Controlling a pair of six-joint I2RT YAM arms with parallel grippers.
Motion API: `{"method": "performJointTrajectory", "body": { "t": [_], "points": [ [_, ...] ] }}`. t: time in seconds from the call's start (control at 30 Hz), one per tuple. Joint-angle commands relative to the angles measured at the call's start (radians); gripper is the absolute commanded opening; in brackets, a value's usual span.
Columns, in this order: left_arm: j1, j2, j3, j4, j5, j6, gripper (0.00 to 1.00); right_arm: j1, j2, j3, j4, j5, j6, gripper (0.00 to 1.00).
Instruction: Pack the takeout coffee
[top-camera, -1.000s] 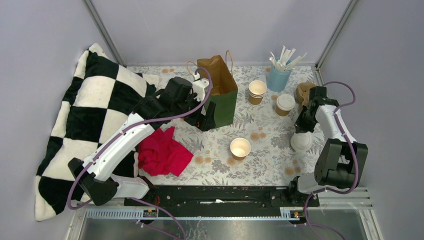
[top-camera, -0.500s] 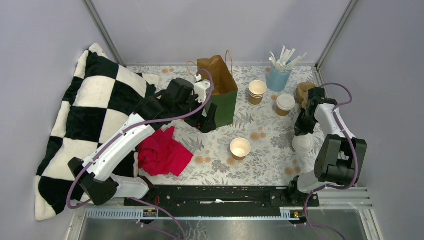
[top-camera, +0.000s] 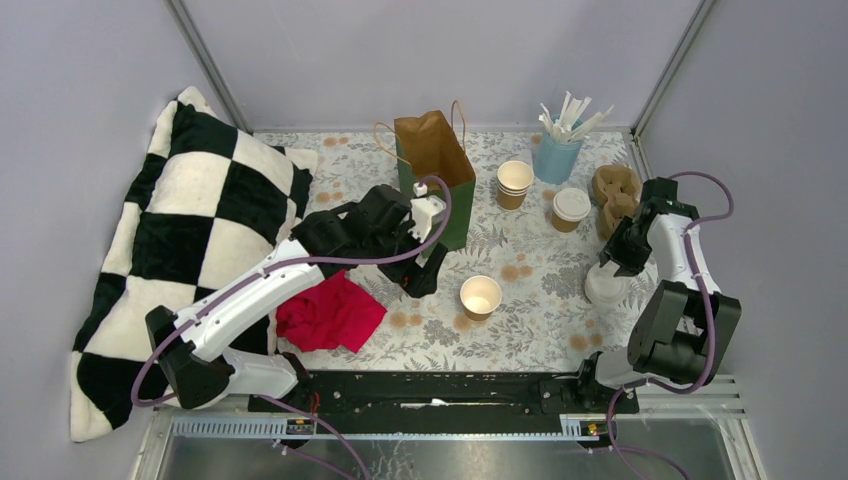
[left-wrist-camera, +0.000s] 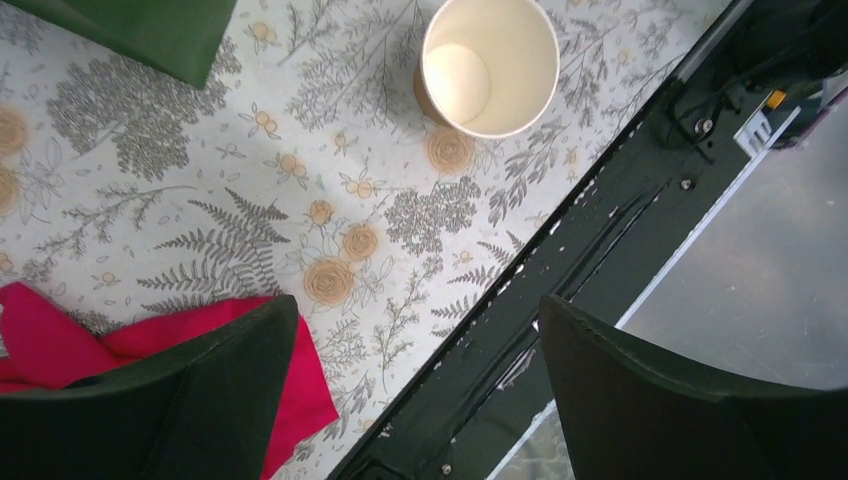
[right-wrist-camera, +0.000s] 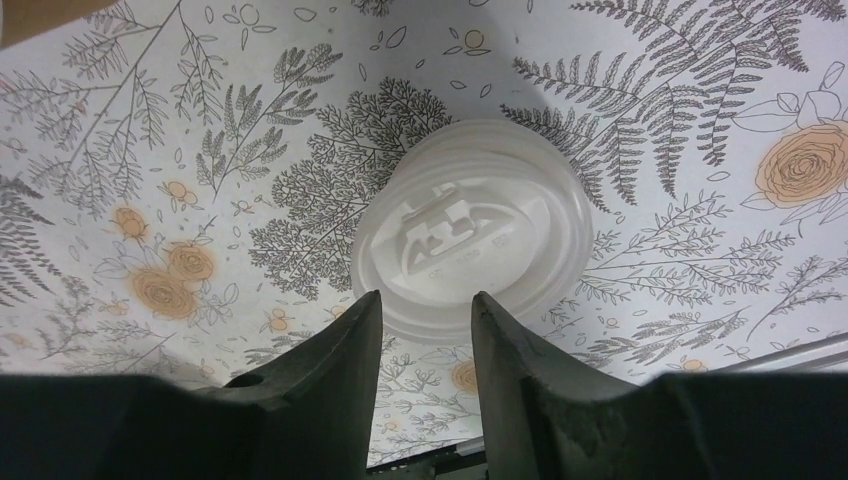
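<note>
Overhead overview; close downward wrist views; shared cup (top-camera: 481, 296)

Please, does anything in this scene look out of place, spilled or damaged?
Nothing is spilled or visibly damaged. Two things do not fit coffee packing: a crumpled red cloth at the near left, and a large checked cushion slumped along the left side. One paper cup stands upright in the middle, open, with no lid.
</note>
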Motion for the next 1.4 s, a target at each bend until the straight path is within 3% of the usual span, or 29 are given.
{"method": "performJointTrajectory", "body": {
  "t": [0.0,0.43,0.83,1.23,1.37],
  "points": [
    [-0.008,-0.021,-0.037,0.042,-0.014,0.016,0.94,-0.046,0.001,0.033,0.012,-0.099,-0.001,0.45],
    [-0.009,-0.026,-0.032,0.041,-0.027,0.021,0.95,-0.048,0.065,0.008,0.126,-0.094,0.26,0.44],
    [-0.012,-0.031,-0.031,0.037,-0.038,0.027,0.95,-0.05,0.069,-0.027,0.154,-0.043,0.329,0.32],
    [-0.013,-0.029,-0.024,0.035,-0.045,0.029,0.95,-0.049,0.096,-0.028,0.149,-0.039,0.333,0.15],
    [-0.016,-0.025,-0.019,0.035,-0.048,0.03,0.96,-0.05,0.083,-0.027,0.127,-0.039,0.337,0.0]
  ]
}}
